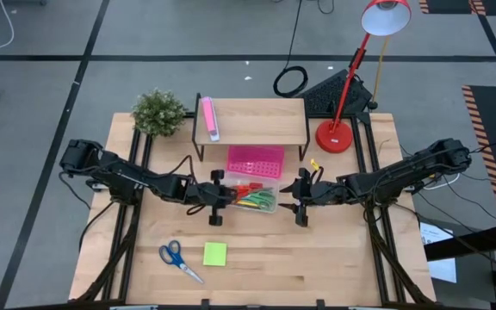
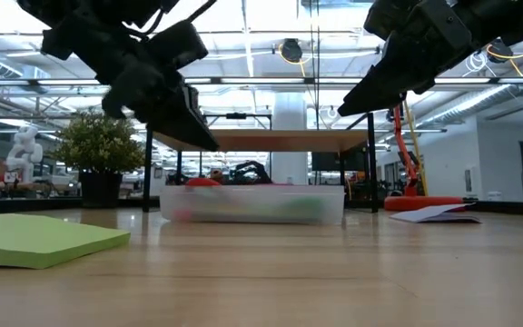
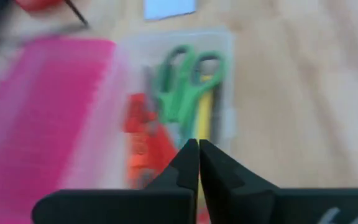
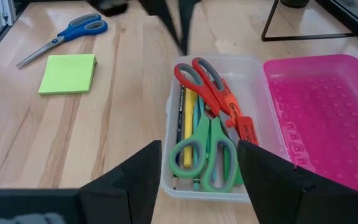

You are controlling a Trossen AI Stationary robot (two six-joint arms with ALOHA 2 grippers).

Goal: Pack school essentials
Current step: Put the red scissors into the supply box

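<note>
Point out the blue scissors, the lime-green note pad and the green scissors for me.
blue scissors (image 4: 82, 27): right wrist view, on the blue handles.
lime-green note pad (image 1: 214, 253): high view, on the pad's top face.
green scissors (image 4: 207, 157): right wrist view, on the green handle loops.

Open-plan robotics lab: white humanoid robot (image 2: 24, 145), ceiling strip lights, taped concrete floor (image 1: 41, 77).

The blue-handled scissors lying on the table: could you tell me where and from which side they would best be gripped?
The blue-handled scissors lie flat and closed on bare wood beside the lime-green note pad. Probably best from straight above, fingers across the narrow part where handles meet blades; the left gripper is nearer.
</note>
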